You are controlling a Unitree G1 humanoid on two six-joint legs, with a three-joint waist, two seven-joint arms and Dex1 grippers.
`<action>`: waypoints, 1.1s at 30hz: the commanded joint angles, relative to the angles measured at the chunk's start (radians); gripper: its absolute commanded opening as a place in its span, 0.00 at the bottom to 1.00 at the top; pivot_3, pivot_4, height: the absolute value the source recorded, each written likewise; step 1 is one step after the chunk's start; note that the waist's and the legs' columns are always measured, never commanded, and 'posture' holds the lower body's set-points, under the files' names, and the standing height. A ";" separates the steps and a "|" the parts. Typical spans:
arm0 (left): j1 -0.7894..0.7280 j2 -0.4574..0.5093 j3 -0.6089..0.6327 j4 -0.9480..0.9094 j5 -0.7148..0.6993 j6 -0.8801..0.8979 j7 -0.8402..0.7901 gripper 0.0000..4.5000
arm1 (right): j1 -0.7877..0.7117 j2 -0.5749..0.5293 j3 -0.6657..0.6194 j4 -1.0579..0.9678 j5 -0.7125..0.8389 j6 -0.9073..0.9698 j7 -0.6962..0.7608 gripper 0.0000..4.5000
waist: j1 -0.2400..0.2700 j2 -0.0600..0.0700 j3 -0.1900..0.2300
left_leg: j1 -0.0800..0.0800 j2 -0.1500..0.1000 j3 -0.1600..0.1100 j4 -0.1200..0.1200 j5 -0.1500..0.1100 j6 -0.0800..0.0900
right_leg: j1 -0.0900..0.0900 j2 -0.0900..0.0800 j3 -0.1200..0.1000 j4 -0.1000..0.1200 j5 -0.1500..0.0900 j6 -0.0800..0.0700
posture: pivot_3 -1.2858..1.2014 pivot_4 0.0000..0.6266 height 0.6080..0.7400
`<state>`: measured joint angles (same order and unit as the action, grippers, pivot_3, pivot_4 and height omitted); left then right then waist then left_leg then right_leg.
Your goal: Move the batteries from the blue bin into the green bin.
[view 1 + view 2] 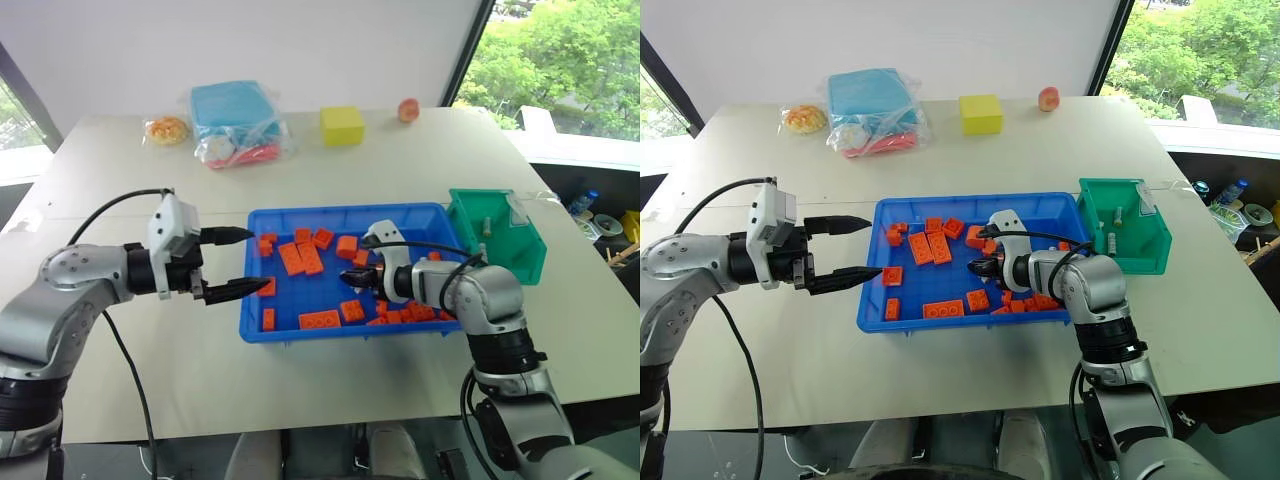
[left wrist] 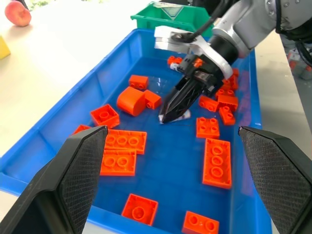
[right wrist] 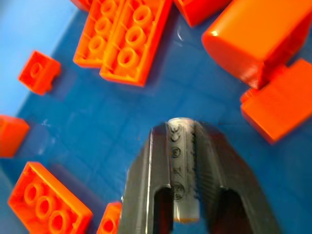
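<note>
Both arms are silver-grey metal with black joint bands and loose black cables. Each ends in a white wrist block: left gripper (image 1: 232,263) at centre-left, right gripper (image 1: 349,278) at centre, both with tapered black fingers (image 2: 73,180), mesh-textured inside.

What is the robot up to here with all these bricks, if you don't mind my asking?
It is sorting small silver-grey cylindrical batteries out of the large shallow blue plastic bin of orange toy bricks. The right claw is shut on one battery down inside the blue bin. The left claw hangs open at the bin's left edge. The small deep green plastic bin sits to the right.
</note>
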<state>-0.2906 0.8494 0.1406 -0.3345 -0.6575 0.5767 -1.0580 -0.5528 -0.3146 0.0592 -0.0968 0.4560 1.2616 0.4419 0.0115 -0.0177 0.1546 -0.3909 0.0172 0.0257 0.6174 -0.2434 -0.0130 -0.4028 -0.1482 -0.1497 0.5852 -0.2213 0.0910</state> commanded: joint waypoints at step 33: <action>-0.109 -0.054 -0.071 0.077 0.051 -0.051 -0.068 1.00 | 0.004 -0.449 -0.337 -0.067 -0.008 -0.231 0.064 0.82 | 0.001 0.001 0.001 | 0.000 0.000 0.003 -0.002 0.000 0.000 | 0.005 -0.001 -0.001 -0.003 0.000 0.001 | 0.52 0.24 0.72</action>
<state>-0.3967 0.7829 0.0496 -0.2368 -0.6009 0.5358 -1.1197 -0.5379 -0.7589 -0.2724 -0.0669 0.3942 0.9667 0.4929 0.0128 -0.0167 0.1554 -0.3910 0.0172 0.0283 0.6157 -0.2434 -0.0129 -0.3981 -0.1494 -0.1505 0.5819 -0.2212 0.0917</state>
